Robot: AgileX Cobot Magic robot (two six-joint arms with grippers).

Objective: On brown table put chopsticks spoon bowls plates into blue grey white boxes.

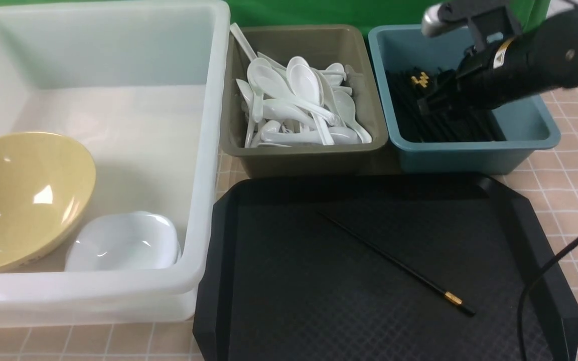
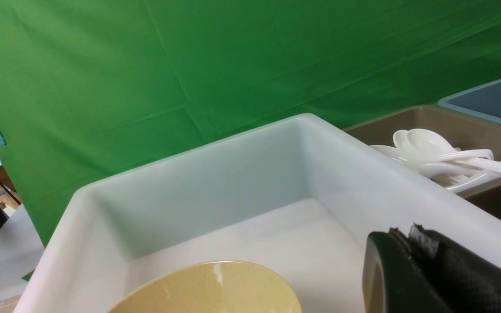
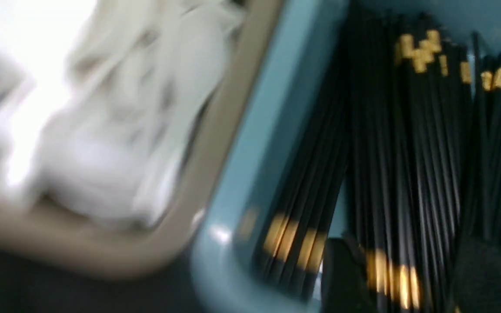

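Observation:
My right gripper [image 1: 432, 103] hangs above the teal blue box [image 1: 469, 155], over a pile of black chopsticks [image 1: 419, 115] with gold ends. In the right wrist view its jaws [image 3: 411, 269] stand apart, open, and the chopsticks [image 3: 389, 152] lie loose below them. One more chopstick [image 1: 394, 260] lies slantwise on the black tray [image 1: 319, 301]. The grey box [image 1: 299, 158] holds several white spoons [image 1: 299, 105]. The white tub [image 1: 203, 150] contains the yellow bowl [image 1: 18, 195] and a white plate [image 1: 123, 240]. My left gripper [image 2: 402, 234] is shut and empty in front of the tub [image 2: 215, 187], near the bowl [image 2: 215, 291].
The brown tiled table [image 1: 570, 165] shows to the right of the tray and the blue box. A black cable [image 1: 560, 260] curves over the tray's right rim. A green cloth [image 2: 189, 65] hangs behind the boxes. The left arm does not show in the front view.

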